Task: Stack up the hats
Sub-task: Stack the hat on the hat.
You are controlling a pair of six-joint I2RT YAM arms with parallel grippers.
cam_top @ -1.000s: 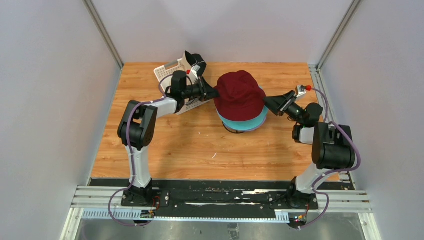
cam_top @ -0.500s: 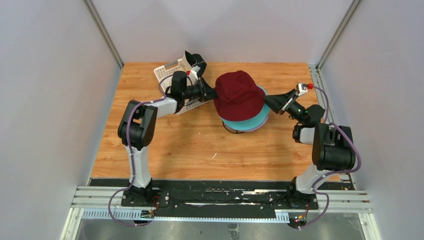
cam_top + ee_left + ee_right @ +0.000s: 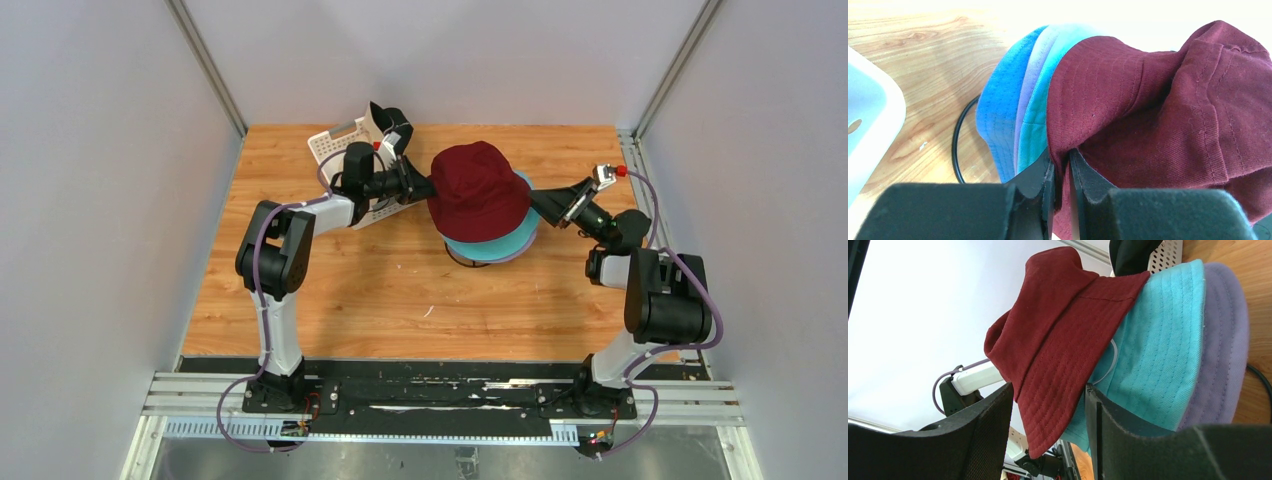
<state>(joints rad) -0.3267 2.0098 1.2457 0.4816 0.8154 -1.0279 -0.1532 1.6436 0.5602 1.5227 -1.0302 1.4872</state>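
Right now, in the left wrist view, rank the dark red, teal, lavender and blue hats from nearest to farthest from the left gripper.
1. dark red hat: brim pinched in the left gripper.
2. teal hat: brim just left of it.
3. lavender hat: next layer left.
4. blue hat: outermost, farthest left.

The topmost hat (image 3: 478, 190) is sitting atop the stack (image 3: 497, 246), itself resting on the stand (image 3: 954, 146). The basket (image 3: 330, 148) is lying left of the stack.

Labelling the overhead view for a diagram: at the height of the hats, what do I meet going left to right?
White basket → left hand → dark red hat → right hand.
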